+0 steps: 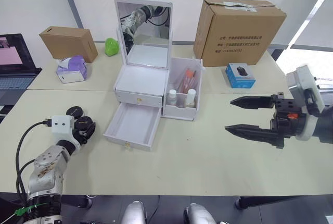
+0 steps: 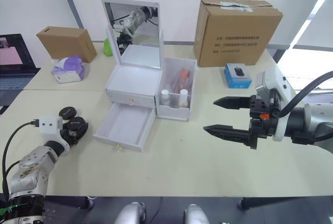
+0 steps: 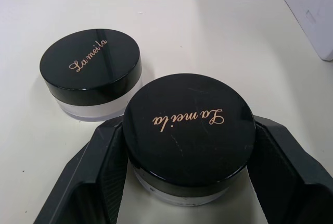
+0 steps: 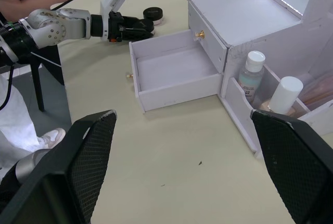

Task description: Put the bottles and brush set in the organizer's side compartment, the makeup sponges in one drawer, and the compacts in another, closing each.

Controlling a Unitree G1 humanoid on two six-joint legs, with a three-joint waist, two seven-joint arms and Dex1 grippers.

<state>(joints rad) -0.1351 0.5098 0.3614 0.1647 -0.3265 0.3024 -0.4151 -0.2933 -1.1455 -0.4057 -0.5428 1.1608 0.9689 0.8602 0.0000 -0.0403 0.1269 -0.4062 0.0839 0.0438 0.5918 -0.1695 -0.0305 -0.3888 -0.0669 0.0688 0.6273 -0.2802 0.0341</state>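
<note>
My left gripper is shut on a black-lidded compact that rests on the table, with a finger pressed against each side. A second compact sits just beyond it. The white mirrored organizer stands mid-table. Its upper drawer is shut and its lower drawer is pulled out and empty. The side compartment holds two white-capped bottles and the brush set. The makeup sponges are out of view. My right gripper hangs open and empty, to the right of the organizer.
A large cardboard box and a blue mouse box stand at the back right. A small brown box, a tissue pack, a green object and a laptop sit at the back left.
</note>
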